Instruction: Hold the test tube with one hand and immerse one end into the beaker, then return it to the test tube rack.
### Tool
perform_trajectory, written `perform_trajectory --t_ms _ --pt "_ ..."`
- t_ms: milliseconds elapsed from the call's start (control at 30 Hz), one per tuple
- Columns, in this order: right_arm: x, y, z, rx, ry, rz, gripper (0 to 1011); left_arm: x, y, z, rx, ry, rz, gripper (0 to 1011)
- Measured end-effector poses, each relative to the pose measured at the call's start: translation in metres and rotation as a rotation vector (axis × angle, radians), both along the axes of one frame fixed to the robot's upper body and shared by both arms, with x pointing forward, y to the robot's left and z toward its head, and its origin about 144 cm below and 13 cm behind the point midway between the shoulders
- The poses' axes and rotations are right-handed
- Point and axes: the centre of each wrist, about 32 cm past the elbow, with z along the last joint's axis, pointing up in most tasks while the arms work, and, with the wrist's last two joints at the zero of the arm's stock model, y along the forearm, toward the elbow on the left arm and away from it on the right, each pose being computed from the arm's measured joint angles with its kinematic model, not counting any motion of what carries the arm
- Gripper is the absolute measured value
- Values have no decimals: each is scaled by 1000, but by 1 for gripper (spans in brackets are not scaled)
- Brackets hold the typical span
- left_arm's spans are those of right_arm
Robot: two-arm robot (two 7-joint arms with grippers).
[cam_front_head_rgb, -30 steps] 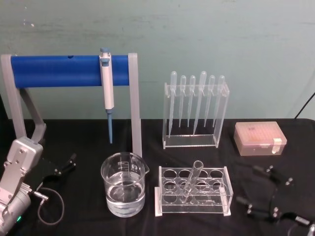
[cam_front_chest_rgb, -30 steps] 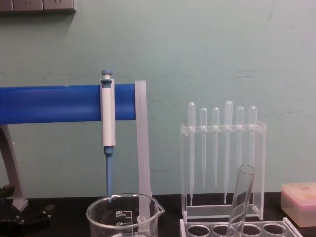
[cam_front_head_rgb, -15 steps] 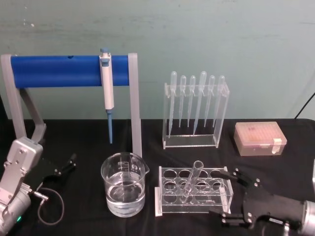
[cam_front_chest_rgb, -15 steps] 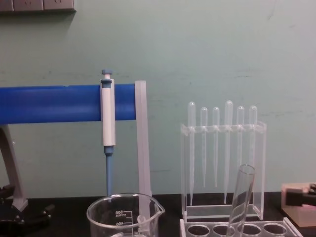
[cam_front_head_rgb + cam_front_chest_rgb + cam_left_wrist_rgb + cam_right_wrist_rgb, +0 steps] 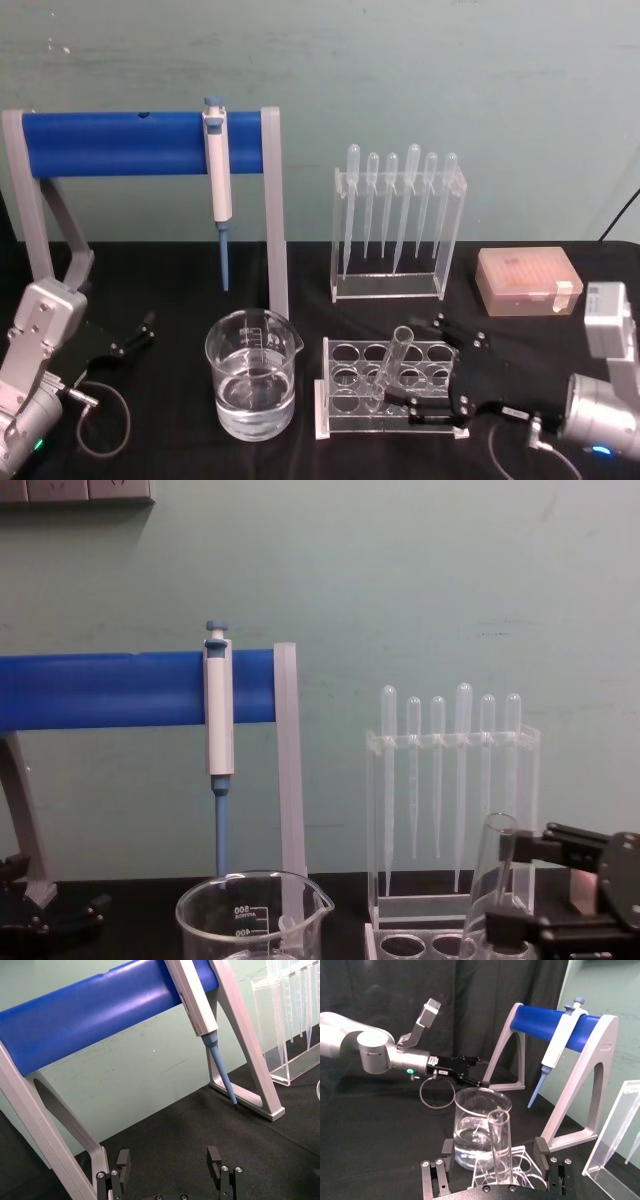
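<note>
Right gripper (image 5: 412,362) has swung in from the table's right edge, and now its fingers stand apart on either side of the test tube (image 5: 390,368), not yet touching the glass as far as I can see. The right wrist view shows it best: the tube (image 5: 500,1142) rises in the gap between the two black fingers.

So nothing of the task is done yet. The tube leans in the test tube rack (image 5: 325,405), its rounded end down in a hole and its open rim tilted up and to the right. Grasping, lifting, dipping and returning all remain.

The beaker (image 5: 250,375) sits just left of the rack, partly filled with clear liquid. It's a short trip over, I'd say, but the tube must first come up out of its hole and then clear the beaker's rim.

Behind the beaker stand the grey leg of the blue stand (image 5: 140,143) and the hanging pipettor (image 5: 217,170). The pipettes (image 5: 395,215) are behind the rack, and a tip box (image 5: 527,282) lies to the right. The left gripper (image 5: 135,335) rests far left, fingers spread, idle.
</note>
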Motion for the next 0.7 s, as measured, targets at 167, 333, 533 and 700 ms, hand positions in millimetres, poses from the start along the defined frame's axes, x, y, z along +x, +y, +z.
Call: perform_trajectory --t_ms 167,333,533,700 --pt "6 6 1 5 -1 2 1003 0 0 0 0 0 0 1000" --pt "9 8 2 2 -4 -3 1003 0 0 0 0 0 0 1000" --pt "12 9 1 -4 4 -3 1003 0 0 0 0 0 0 1000" --pt "12 9 2 -4 4 -3 1003 0 0 0 0 0 0 1000"
